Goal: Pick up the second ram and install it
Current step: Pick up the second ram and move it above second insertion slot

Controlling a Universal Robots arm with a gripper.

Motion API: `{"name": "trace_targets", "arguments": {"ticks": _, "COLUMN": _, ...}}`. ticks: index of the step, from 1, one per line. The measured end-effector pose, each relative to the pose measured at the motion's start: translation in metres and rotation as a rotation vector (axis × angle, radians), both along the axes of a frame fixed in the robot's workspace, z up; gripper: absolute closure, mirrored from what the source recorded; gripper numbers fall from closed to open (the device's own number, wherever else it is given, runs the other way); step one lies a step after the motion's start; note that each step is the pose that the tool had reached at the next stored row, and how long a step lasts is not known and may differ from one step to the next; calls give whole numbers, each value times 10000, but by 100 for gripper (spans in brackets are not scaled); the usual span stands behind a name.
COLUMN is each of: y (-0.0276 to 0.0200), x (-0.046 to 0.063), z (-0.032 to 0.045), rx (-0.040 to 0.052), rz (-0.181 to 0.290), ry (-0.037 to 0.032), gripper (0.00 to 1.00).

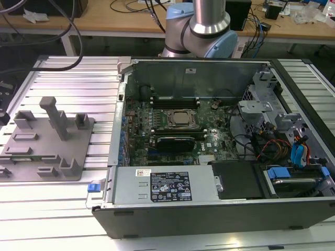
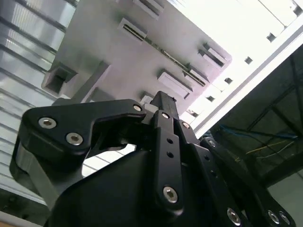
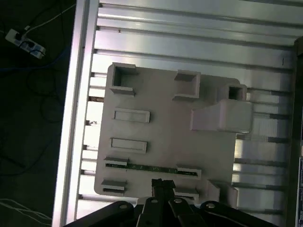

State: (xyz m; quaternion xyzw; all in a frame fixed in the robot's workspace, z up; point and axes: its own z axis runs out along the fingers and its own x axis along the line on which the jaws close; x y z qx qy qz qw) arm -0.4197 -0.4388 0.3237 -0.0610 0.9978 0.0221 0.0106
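The second ram is a thin green stick standing on edge between two small holders on the grey fixture plate. It also appears as a dark green line in the second wrist view. My gripper hangs well above the fixture, close to the ram's line, with its black fingers pressed together and nothing between them. In the exterior view the fixture plate lies at the exterior view's left, beside the open computer case.
Inside the case lie the green motherboard with its CPU socket and long black memory slots. A power supply sits at the front and a drive cage at the right. A tall grey post rises from the fixture.
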Motion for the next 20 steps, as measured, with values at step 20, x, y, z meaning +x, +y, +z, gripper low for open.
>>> {"name": "trace_targets", "arguments": {"ticks": 20, "y": 0, "x": 0, "z": -80, "rx": -80, "rz": 7565, "ry": -23, "gripper": 92}}
